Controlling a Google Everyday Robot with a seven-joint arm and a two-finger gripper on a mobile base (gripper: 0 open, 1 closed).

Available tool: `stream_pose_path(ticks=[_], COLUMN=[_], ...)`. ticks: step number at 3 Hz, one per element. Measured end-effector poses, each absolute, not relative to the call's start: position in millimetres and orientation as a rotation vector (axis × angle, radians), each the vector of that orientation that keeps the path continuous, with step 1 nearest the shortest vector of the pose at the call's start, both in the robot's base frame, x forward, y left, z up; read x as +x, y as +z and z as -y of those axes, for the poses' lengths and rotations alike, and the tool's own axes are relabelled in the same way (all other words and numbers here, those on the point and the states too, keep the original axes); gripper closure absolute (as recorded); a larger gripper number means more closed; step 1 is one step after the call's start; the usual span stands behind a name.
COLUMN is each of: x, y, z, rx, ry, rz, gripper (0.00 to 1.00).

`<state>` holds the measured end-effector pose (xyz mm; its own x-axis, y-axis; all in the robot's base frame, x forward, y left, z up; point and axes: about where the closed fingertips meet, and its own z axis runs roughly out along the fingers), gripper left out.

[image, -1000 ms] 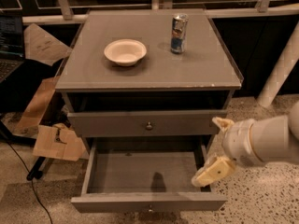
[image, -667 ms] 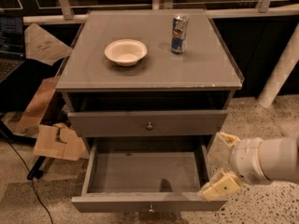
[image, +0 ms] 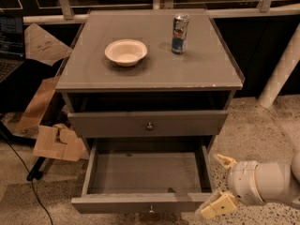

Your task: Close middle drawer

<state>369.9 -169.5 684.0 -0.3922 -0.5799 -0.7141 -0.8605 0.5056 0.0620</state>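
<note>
The middle drawer (image: 140,202) is pulled far out at the bottom of the grey cabinet (image: 150,74). It is a long shallow grey box, empty inside, with a low slim front panel and a small round knob (image: 150,209). My gripper (image: 220,183) is at the lower right, just beside the drawer's front right corner. It is open and empty; one cream fingertip (image: 225,161) is level with the drawer's right side wall and the other (image: 217,206) is by the end of the front panel.
Above the open drawer, a taller drawer front with a knob (image: 149,125) is shut. On the cabinet top stand a white bowl (image: 125,52) and a can (image: 179,33). Cardboard pieces (image: 54,142) and a cable lie on the floor at left. A white post (image: 281,71) stands at right.
My gripper has moved down and toward the front, from over the drawer's right side to beside its front right corner. The drawer has not moved.
</note>
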Motion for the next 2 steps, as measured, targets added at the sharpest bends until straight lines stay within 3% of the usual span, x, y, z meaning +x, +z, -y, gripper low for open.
stream_pose_path(ticks=[2], x=[370.6], y=[633.2], z=[152.2], rx=[-1.218], ry=[0.661], rz=[-2.157], gripper=[0.00])
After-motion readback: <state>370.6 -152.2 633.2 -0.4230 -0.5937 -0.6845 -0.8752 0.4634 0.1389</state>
